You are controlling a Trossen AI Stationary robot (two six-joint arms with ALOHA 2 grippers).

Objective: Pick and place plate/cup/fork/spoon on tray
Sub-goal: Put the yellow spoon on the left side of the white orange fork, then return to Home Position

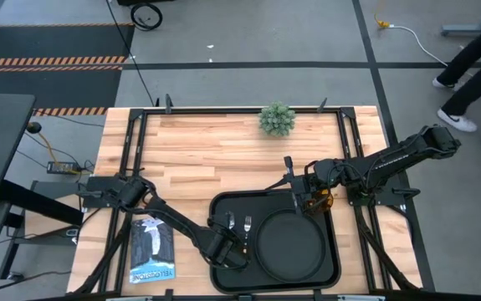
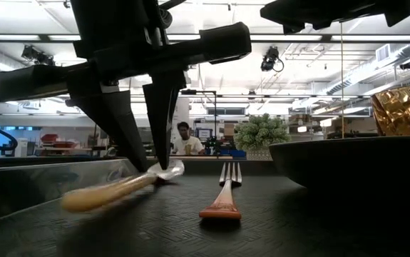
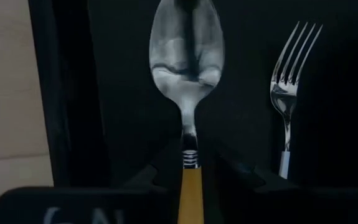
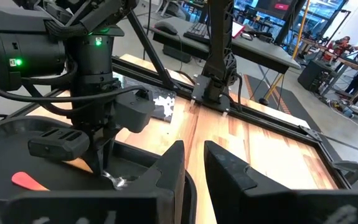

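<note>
Tray (image 1: pixel 220 209) — black, rectangular, at the near edge of the table, centre-right; everything so far collected lies in it.

Plate (image 1: pixel 291 242) — round, matte black, on the right part of the tray floor, nearest of the items.

Left gripper (image 1: pixel 226 243) — low over the tray's left part, fingers opening around the spoon (image 3: pixel 186 74) at the neck where the orange handle meets the metal. In the low view the bowl end touches the tray floor while the handle slants up toward the near side, so the spoon seems set down at one end only.

Fork (image 2: pixel 223 194) — flat on the tray floor just right of the spoon, tines pointing far, between spoon and plate, apart from both.

Step in hand, as judged: releasing the spoon. Best done by parting the fingers slowly and lifting straight up, so the spoon neither rolls against the fork nor drags with a finger.

Right gripper (image 1: pixel 314 201) — at the tray's far-right corner; it is empty, held high and not on the cup (image 2: pixel 404 109), an amber tumbler seen just beyond the plate's rim.

Potted plant (image 1: pixel 277 119) — green, at the far edge of the table, untouched.
</note>
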